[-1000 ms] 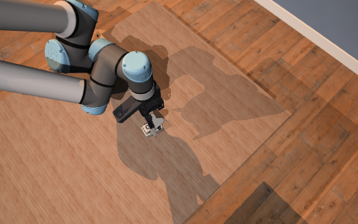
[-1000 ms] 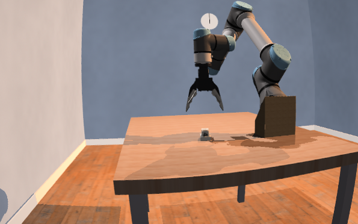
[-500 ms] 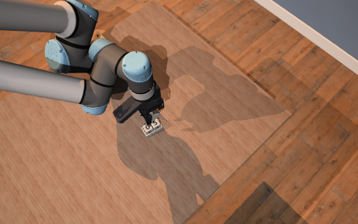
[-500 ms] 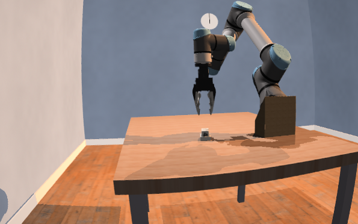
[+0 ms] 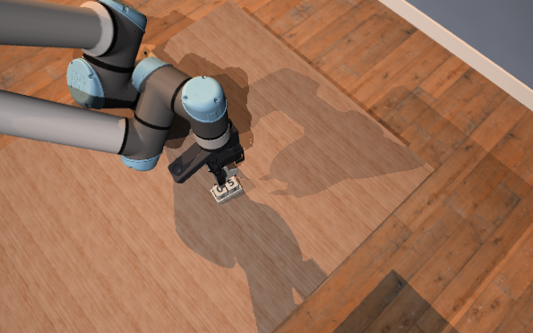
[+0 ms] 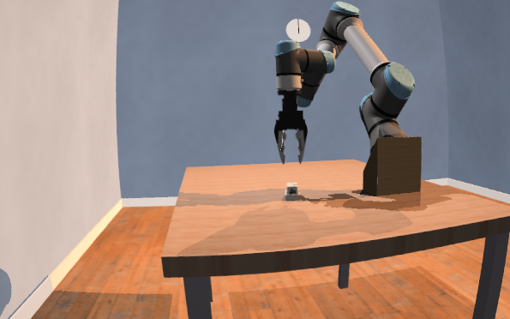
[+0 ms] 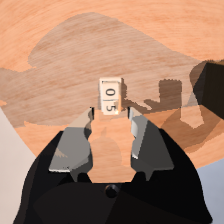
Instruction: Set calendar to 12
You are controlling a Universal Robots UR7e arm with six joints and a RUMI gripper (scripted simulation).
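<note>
Above the pale wood-grained worktop (image 5: 105, 251) (image 6: 237, 231), your grey arm with light-blue joint caps (image 5: 154, 96) (image 6: 363, 45) reaches out from its dark box-shaped pedestal (image 6: 399, 167), elbow high, its last section pointing straight down. Your black two-jaw gripper (image 5: 222, 179) (image 6: 291, 163) (image 7: 110, 107) hangs over the calendar, well clear of it, its grey tapered fingers partly open with a narrow gap and nothing between them. Beneath, two small white cubes with dark digits (image 5: 227, 185) (image 6: 291, 188) (image 7: 110, 95) sit side by side in their small pale tray (image 5: 230, 197) (image 6: 292, 198), showing 0 and 5 on top.
</note>
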